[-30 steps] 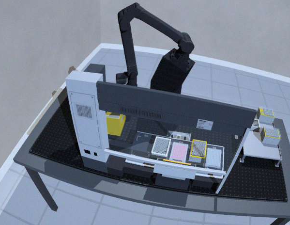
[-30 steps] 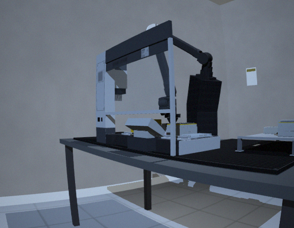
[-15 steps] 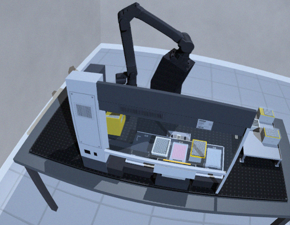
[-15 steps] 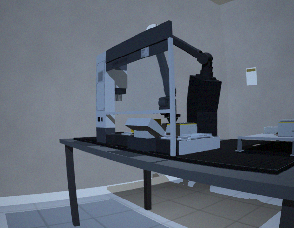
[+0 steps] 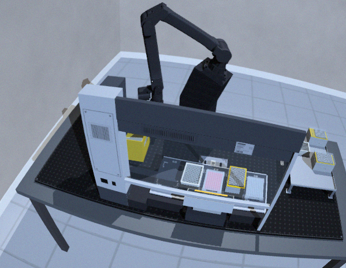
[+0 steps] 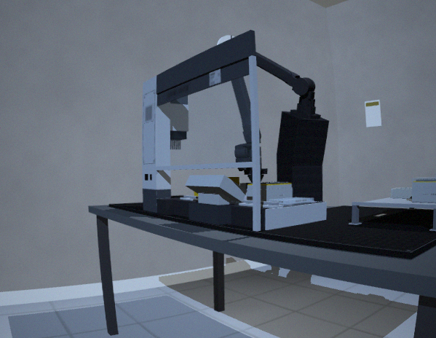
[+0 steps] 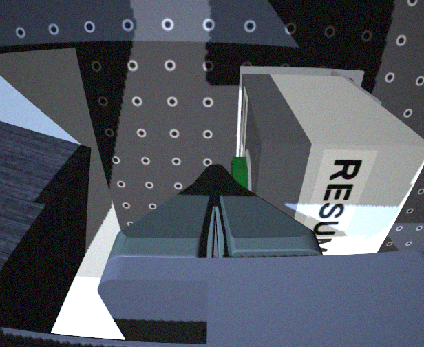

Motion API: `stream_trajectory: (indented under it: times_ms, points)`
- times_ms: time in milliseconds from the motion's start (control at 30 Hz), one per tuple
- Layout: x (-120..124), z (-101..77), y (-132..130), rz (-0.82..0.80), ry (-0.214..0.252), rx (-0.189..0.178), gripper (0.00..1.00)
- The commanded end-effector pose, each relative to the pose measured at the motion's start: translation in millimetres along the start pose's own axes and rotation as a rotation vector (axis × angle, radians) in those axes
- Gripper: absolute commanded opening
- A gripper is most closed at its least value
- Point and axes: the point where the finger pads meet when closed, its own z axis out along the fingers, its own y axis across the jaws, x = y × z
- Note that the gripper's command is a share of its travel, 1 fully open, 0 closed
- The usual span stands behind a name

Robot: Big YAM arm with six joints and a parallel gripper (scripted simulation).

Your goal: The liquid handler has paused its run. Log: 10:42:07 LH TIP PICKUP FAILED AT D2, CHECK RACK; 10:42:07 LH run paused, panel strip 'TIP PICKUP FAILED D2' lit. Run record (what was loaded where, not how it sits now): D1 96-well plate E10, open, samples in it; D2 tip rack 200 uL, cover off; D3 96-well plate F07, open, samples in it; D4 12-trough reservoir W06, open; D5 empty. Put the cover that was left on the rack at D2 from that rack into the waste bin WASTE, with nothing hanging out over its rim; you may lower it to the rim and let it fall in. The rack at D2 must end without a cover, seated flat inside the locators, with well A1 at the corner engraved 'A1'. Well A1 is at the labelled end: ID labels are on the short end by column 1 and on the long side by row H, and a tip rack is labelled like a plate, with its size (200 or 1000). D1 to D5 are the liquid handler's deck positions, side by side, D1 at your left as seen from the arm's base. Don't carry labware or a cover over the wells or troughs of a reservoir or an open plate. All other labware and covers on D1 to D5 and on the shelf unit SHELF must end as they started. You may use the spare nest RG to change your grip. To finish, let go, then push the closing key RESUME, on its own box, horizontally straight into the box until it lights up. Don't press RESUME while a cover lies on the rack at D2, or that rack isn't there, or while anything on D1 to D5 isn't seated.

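In the wrist view my gripper is shut with nothing between the fingers. Its tip sits against the green RESUME key on the side of the pale box marked RESUME; only a thin strip of the key shows. The key's green looks dull; I cannot tell if it is lit. In the top view the yellow-rimmed tip rack sits on the deck with its tip grid showing and no cover on it. The yellow waste bin stands behind the handler's left column; its inside is hidden.
On the deck are a grey well plate, a pink plate and a pale plate. The handler's dark gantry beam spans above them. A shelf unit at the right holds two yellow-rimmed racks. A dark tall block stands near the arm.
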Motion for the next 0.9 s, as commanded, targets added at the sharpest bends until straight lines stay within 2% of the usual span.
stream_trajectory:
  times_ms: [0,867]
  points:
    - [-3.6,-7.7,-20.9,-0.005,-0.009,0.039,0.0]
    - [-3.9,-8.7,-29.4,-0.006,-0.01,0.043,0.0]
